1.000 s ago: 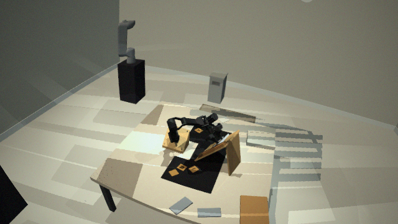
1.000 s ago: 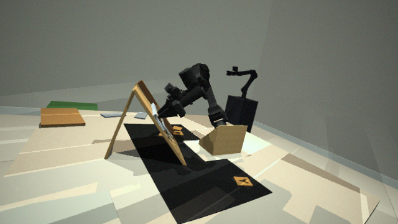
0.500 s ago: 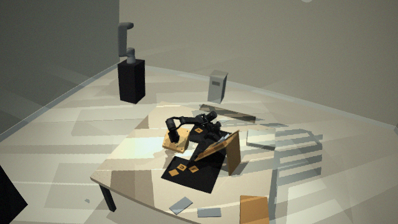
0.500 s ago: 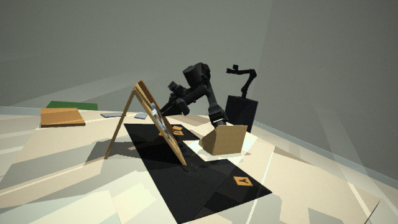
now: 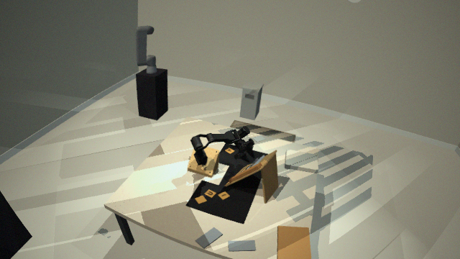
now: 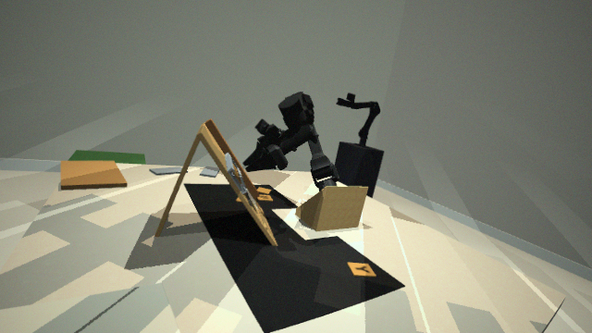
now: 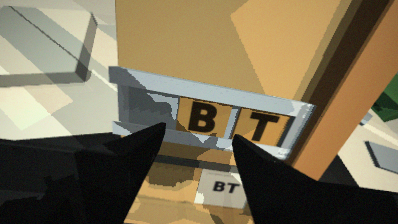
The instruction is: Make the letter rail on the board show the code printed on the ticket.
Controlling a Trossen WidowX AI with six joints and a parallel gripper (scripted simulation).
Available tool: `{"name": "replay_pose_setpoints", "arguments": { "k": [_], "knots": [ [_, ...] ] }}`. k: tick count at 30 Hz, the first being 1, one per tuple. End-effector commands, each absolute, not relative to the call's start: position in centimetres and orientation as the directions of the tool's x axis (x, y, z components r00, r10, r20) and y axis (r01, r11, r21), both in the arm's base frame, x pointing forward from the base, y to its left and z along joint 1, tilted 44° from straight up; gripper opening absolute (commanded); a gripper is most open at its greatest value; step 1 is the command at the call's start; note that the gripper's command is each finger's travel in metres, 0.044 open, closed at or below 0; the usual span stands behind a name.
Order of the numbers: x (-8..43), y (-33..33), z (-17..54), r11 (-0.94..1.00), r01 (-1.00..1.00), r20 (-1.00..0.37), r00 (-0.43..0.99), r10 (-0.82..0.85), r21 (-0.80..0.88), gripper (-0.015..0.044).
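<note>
The letter rail [image 7: 200,90] runs across the tilted board [image 7: 175,40] [image 5: 269,180]. In the wrist view a B tile [image 7: 202,117] sits mid-rail and a T tile [image 7: 262,127] sits to its right, near the rail's right end, with a narrow gap between them. Left of the B the rail is empty. The ticket [image 7: 222,187] below reads BT. My gripper [image 7: 200,133] [image 6: 247,166] is open and empty, its fingertips apart in front of the rail's lower edge. A Y tile [image 6: 362,269] [image 5: 229,150], U tile [image 5: 210,193], I tile [image 5: 223,196] and another tile [image 5: 200,199] lie on black mats.
The arm stands on a wooden block [image 5: 192,167] [image 6: 343,208] beside the mats. Two grey plates [image 5: 209,237] [image 5: 241,245] and an orange slab [image 5: 293,242] [image 6: 92,173] lie beyond the tiles. The board's rear support [image 6: 179,185] reaches down behind it.
</note>
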State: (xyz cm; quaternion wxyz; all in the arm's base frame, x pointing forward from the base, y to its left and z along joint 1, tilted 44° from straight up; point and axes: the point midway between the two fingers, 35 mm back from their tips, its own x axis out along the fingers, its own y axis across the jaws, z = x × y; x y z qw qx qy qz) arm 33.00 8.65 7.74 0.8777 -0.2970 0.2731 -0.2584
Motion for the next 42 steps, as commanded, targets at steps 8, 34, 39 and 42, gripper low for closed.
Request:
{"name": "replay_pose_setpoints", "arguments": {
  "k": [8, 34, 39, 42],
  "knots": [
    [32.34, 9.20, 8.08, 0.690, 0.297, -0.323, 0.717, -0.618, -0.661, 0.0295],
    [31.98, 9.50, 8.31, 0.690, 0.290, -0.327, 0.716, -0.616, -0.663, 0.0000],
    [31.98, 9.50, 8.31, 0.690, 0.290, -0.327, 0.716, -0.616, -0.663, 0.0000],
    [32.33, 9.72, 8.19, 0.694, 0.283, -0.344, 0.707, -0.618, -0.662, 0.0000]
  ]
}}
